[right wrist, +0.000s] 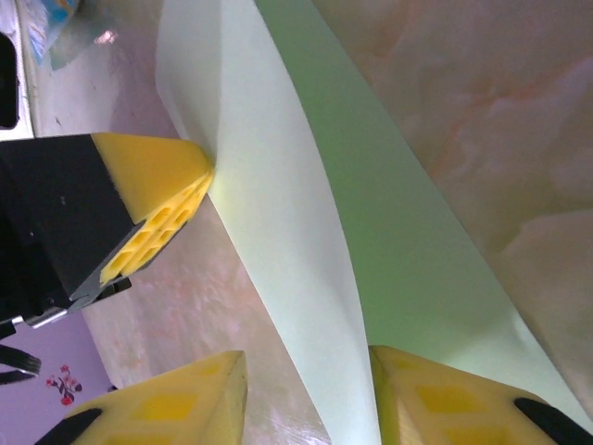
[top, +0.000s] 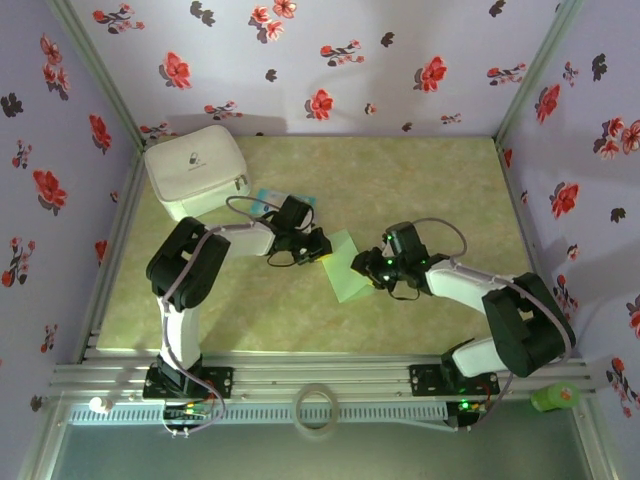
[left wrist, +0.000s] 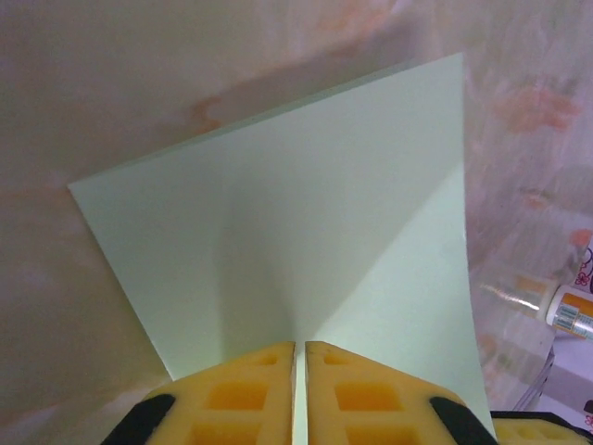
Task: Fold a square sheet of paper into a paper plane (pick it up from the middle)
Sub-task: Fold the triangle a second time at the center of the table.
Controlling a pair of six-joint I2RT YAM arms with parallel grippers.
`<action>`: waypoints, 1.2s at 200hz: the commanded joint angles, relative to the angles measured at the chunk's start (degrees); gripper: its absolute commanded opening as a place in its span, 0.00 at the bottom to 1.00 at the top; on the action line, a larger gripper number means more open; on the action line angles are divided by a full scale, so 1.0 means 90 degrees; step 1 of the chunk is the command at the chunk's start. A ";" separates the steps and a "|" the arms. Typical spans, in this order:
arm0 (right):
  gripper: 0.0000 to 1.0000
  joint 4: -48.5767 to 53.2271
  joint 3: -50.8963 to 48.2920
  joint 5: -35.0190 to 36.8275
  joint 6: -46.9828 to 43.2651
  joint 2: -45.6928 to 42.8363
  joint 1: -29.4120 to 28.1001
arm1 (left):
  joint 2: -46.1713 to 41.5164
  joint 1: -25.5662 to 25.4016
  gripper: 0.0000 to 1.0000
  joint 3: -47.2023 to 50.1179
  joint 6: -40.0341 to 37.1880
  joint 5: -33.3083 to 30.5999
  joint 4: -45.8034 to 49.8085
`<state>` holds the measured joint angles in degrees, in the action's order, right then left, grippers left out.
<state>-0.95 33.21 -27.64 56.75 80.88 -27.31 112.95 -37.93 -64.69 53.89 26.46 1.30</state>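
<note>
Paper (top: pixel 345 268) lies mid-frame, one edge pinched by the left gripper (left wrist: pixel 299 352); the right gripper (right wrist: pixel 306 362) stands spread astride it.

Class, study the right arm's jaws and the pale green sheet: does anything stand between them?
Nothing visible does. The square sheet of paper runs straight between the right gripper's open jaws, while the left gripper pinches it.

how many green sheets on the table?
1. The green sheet is at the middle of the table, edge pinched in the left gripper. Another stacked beneath could be hidden.
</note>
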 commanded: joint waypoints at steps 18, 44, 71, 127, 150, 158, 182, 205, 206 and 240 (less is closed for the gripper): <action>0.42 0.0482 0.0434 -0.0704 -0.0898 0.0260 0.0238 | 0.0263 -0.0034 0.11 0.0051 -0.0203 -0.0081 0.0031; 0.43 0.0551 0.0638 -0.1075 -0.1187 0.0554 0.0404 | 0.0265 -0.0024 0.11 -0.0014 -0.0499 -0.0069 0.0135; 0.43 0.0686 0.0877 -0.1236 -0.1462 0.0883 0.0506 | 0.0263 -0.0013 0.11 -0.0095 -0.0682 -0.0083 0.0274; 0.43 0.0767 0.1339 -0.1600 -0.1854 0.1505 0.0667 | 0.0296 0.0044 0.11 -0.0174 -0.0904 -0.0073 0.0302; 0.40 0.0936 0.1552 -0.1776 -0.2069 0.1821 0.0715 | 0.0325 0.0063 0.11 -0.0249 -0.1016 -0.0069 0.0372; 0.39 0.0936 0.1590 -0.1815 -0.2120 0.1901 0.0731 | 0.0330 0.0072 0.11 -0.0263 -0.1041 -0.0062 0.0383; 0.35 0.1092 0.1710 -0.1882 -0.2306 0.2066 0.0834 | 0.0394 0.0111 0.11 -0.0321 -0.1089 -0.0009 0.0393; 0.28 0.1317 0.1853 -0.1905 -0.2505 0.2192 0.0901 | 0.0412 0.0142 0.11 -0.0382 -0.1132 0.0041 0.0382; 0.27 0.1317 0.1855 -0.1907 -0.2511 0.2203 0.0899 | 0.0411 0.0142 0.11 -0.0382 -0.1128 0.0045 0.0383; 0.13 0.1449 0.1993 -0.2027 -0.2706 0.2355 0.0945 | 0.0439 0.0167 0.12 -0.0529 -0.1188 0.0125 0.0355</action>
<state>9.32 49.39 -43.97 35.16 100.79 -19.31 115.68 -36.99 -67.44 45.19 27.16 2.96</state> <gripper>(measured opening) 0.179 0.110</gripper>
